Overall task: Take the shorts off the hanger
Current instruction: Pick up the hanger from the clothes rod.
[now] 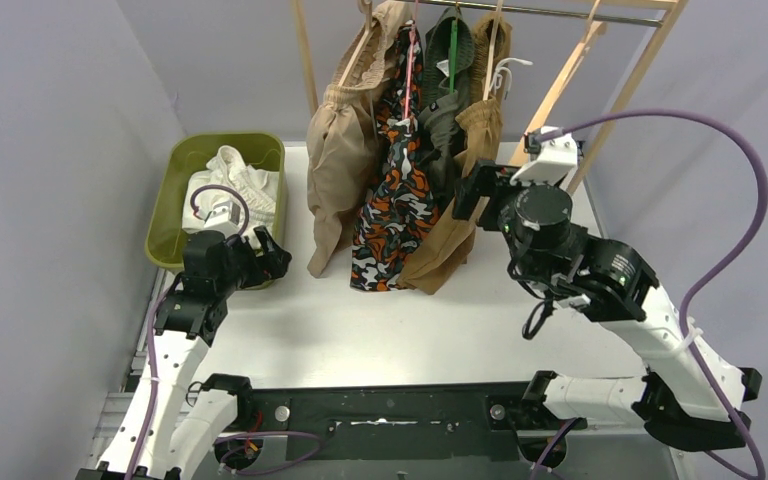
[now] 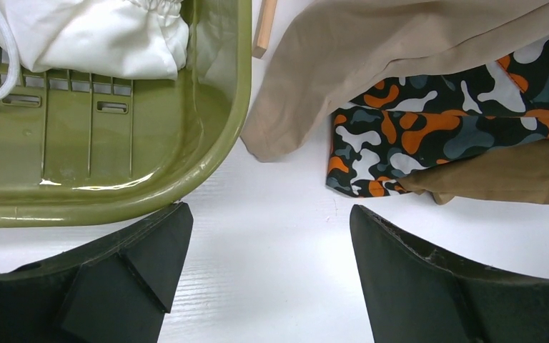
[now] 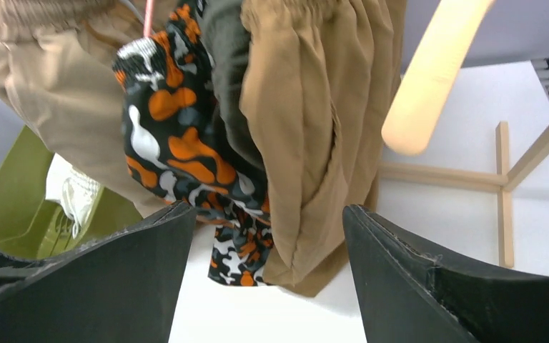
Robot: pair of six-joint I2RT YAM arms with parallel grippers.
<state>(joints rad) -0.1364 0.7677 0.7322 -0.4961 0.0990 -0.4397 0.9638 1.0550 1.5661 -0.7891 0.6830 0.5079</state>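
Beige shorts (image 1: 338, 150), camouflage shorts (image 1: 395, 190), dark olive shorts (image 1: 447, 120) and brown shorts (image 1: 465, 200) hang on hangers from the rack, their hems reaching the table. White shorts (image 1: 228, 180) lie in the green bin. My right gripper (image 1: 470, 190) is open just right of the brown shorts (image 3: 307, 136) and faces them; the cloth lies beyond its fingertips (image 3: 268, 209). My left gripper (image 1: 270, 258) is open and empty, low over the table beside the bin's near right corner (image 2: 270, 211). The beige (image 2: 372, 64) and camouflage (image 2: 429, 136) hems lie ahead of it.
The green bin (image 1: 185, 165) stands at the back left against the wall. A wooden rack with slanted legs (image 1: 560, 90) and a metal rail (image 1: 560, 12) spans the back; its floor bars (image 3: 504, 193) lie on the table at the right. A bare white hanger (image 1: 508, 72) hangs there.
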